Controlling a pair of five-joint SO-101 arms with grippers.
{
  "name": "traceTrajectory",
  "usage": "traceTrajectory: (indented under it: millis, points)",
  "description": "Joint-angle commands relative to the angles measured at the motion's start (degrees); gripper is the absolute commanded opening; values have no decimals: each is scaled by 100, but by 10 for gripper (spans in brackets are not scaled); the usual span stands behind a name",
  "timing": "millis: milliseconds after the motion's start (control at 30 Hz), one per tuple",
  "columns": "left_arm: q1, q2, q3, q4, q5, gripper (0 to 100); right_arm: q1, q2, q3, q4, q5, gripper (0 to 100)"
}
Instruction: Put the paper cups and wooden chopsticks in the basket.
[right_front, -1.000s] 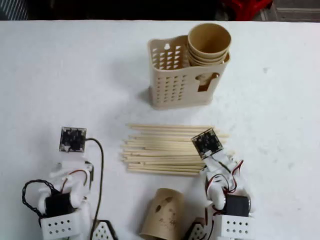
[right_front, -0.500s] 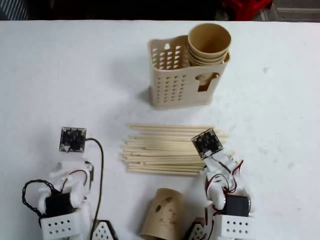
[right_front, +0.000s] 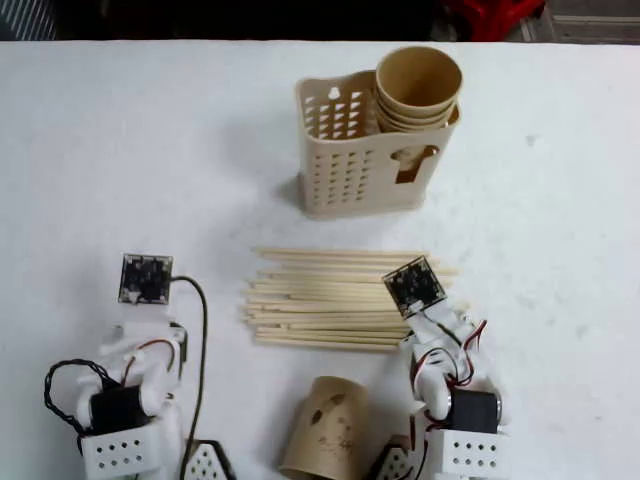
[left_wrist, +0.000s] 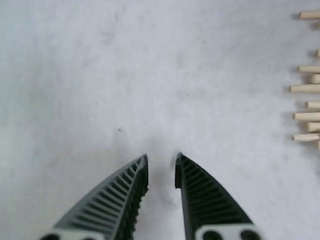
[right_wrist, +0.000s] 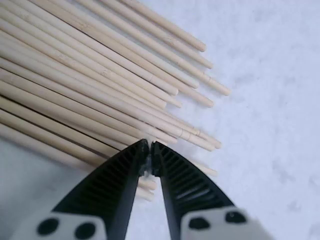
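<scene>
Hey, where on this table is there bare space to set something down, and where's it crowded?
Bare table lies wide left of the basket and right of it. Crowded: the near middle, where the chopsticks lie between basket and tipped cup, flanked by the left arm and right arm.

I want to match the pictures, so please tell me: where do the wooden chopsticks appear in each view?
High view: wooden chopsticks piled mid-table, between basket and lying paper cup.
Left wrist view: their ends, off to one side of the left claw, not touching.
Right wrist view: spread beneath the right claw.
Shared landmark: the white table.
</scene>
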Motion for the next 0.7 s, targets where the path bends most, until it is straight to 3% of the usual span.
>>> traceTrajectory:
  millis: [0, 667]
  points:
    - [-48, -66, -18, 35, -53, 107, -31, 31, 35, 40, -9, 18]
    - [92, -66, -18, 35, -18, 108, -31, 31, 35, 40, -9, 18]
